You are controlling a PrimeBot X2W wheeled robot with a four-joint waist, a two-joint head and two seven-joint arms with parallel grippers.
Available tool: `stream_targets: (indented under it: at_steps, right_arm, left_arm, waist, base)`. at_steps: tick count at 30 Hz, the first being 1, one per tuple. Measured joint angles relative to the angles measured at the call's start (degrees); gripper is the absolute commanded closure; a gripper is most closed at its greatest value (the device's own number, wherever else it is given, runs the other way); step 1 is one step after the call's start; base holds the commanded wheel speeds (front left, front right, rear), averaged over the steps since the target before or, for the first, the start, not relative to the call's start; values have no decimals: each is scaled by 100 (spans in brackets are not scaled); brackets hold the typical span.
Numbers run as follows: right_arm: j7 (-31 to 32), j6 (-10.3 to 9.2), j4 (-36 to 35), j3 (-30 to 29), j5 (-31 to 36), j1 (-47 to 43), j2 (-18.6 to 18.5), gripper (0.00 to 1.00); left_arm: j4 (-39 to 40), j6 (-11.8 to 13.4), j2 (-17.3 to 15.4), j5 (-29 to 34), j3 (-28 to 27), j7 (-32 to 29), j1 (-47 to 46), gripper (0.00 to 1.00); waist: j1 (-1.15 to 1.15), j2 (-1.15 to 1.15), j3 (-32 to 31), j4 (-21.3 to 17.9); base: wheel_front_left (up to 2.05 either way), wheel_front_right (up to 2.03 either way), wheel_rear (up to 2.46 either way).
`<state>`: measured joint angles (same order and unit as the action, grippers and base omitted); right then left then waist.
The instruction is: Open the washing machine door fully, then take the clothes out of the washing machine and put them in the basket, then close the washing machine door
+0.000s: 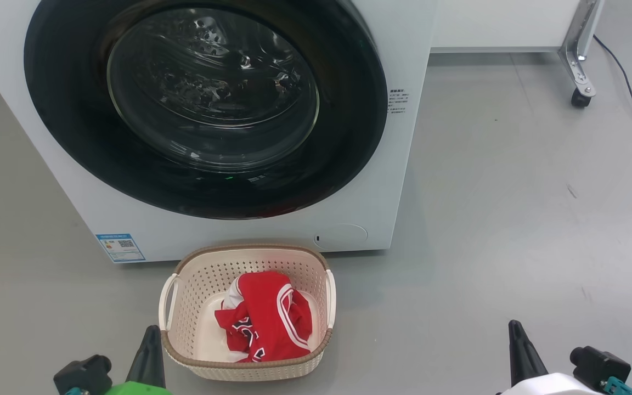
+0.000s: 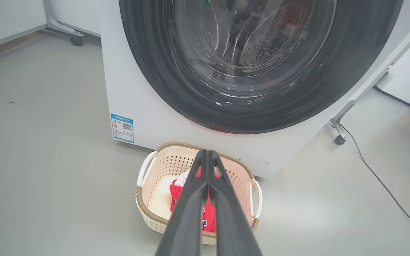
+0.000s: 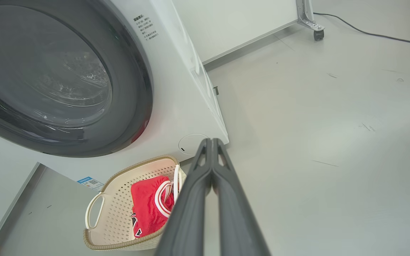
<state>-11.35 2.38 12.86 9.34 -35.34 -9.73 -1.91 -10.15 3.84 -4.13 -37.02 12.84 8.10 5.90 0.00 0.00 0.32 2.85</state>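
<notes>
Clothes (image 1: 265,321) lie in the basket (image 1: 250,248); the washing machine door (image 1: 206,104) looks shut; left gripper (image 2: 207,153) and right gripper (image 3: 212,141) jaws are together.

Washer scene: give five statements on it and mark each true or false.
1. The door is shut. True.
2. The clothes lie in the drum. False: they lie in the basket.
3. The basket stands on the floor in front of the washer. True.
4. The left gripper holds the clothes. False: it is shut and empty.
5. The right gripper is shut. True.
</notes>
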Motion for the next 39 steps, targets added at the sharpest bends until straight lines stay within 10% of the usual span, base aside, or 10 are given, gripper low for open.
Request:
stream_targets:
  at_steps: [39]
  right_arm:
    - [678, 167, 37, -567, -3063, 595, -194, 100]
  left_arm:
    - [-183, -474, -25, -2931, -654, -559, -360, 100]
  waist:
    - [0, 0, -3, -144]
  base:
    - [0, 0, 0]
